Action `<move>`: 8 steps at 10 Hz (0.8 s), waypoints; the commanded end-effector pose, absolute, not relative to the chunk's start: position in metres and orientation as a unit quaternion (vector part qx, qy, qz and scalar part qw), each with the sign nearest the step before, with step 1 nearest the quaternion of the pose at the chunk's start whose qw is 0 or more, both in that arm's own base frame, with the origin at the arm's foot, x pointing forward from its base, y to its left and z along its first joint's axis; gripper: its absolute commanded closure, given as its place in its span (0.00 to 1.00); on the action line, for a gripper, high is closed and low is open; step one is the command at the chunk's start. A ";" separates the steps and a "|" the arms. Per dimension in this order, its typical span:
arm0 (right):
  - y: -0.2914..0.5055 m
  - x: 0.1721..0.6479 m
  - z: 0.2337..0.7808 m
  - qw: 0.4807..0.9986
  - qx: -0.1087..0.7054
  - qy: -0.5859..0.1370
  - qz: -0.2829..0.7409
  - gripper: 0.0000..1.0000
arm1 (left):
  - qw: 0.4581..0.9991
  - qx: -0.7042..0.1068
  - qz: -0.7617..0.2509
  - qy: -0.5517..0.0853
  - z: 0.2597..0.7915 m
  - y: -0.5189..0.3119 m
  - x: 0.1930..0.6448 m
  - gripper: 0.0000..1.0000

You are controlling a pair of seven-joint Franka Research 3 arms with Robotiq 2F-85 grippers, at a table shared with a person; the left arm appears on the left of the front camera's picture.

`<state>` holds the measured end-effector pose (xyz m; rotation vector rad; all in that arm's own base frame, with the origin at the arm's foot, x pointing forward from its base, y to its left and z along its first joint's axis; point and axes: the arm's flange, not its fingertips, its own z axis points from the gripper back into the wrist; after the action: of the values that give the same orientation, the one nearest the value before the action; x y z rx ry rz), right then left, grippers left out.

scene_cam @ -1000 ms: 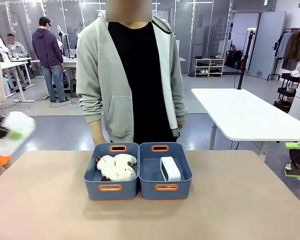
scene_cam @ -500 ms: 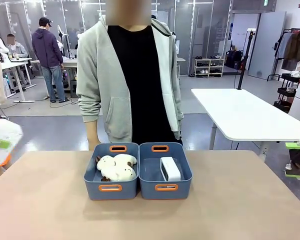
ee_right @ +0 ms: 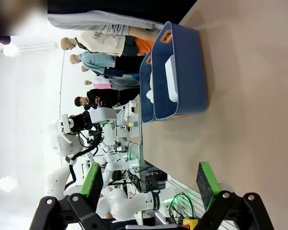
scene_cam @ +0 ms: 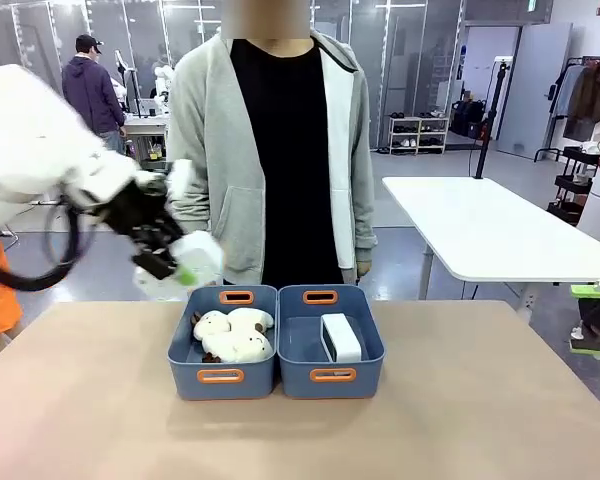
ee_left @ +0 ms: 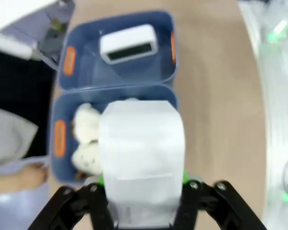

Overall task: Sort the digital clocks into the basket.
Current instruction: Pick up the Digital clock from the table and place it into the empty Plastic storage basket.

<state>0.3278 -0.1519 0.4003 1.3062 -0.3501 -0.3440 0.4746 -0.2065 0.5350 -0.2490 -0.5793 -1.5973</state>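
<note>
Left gripper is clamping a white clock as I'm hovering near the toy bin, the clock basket lying just right of it.

A robotics lab in a big open hall: a white robot arm reaches over the near tan table, glass partition walls line the far side, a white work table stands right, a shelf rack and clothes rail sit far right, a person in a cap stands by a desk far left
</note>
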 end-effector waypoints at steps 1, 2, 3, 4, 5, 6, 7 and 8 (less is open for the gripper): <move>-0.152 0.328 0.403 0.763 0.605 -0.163 -0.157 0.00 | 0.626 -0.038 -0.747 -0.220 0.545 -0.260 0.493 1.00; -0.152 0.328 0.403 0.763 0.605 -0.163 -0.157 0.00 | 0.612 -0.036 -0.764 -0.202 0.544 -0.299 0.490 1.00; -0.152 0.328 0.403 0.763 0.605 -0.163 -0.157 0.00 | 0.588 -0.008 -0.787 -0.187 0.537 -0.340 0.487 1.00; -0.152 0.328 0.403 0.763 0.605 -0.163 -0.157 0.00 | 0.556 0.026 -0.813 -0.172 0.528 -0.375 0.479 1.00; -0.152 0.328 0.403 0.763 0.605 -0.163 -0.157 0.00 | 0.497 0.076 -0.850 -0.158 0.516 -0.409 0.476 1.00; -0.152 0.328 0.403 0.763 0.605 -0.163 -0.157 0.00 | 0.457 0.079 -0.874 -0.147 0.509 -0.436 0.475 1.00; -0.152 0.328 0.403 0.763 0.605 -0.163 -0.157 0.00 | 0.396 0.105 -0.902 -0.137 0.500 -0.454 0.478 1.00; -0.152 0.328 0.403 0.763 0.605 -0.163 -0.157 0.00 | 0.295 0.124 -0.944 -0.073 0.490 -0.462 0.491 1.00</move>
<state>0.3275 -0.1524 0.4003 1.3061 -0.3510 -0.3452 0.4627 -0.4584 0.4820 0.2456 -0.2718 -2.3397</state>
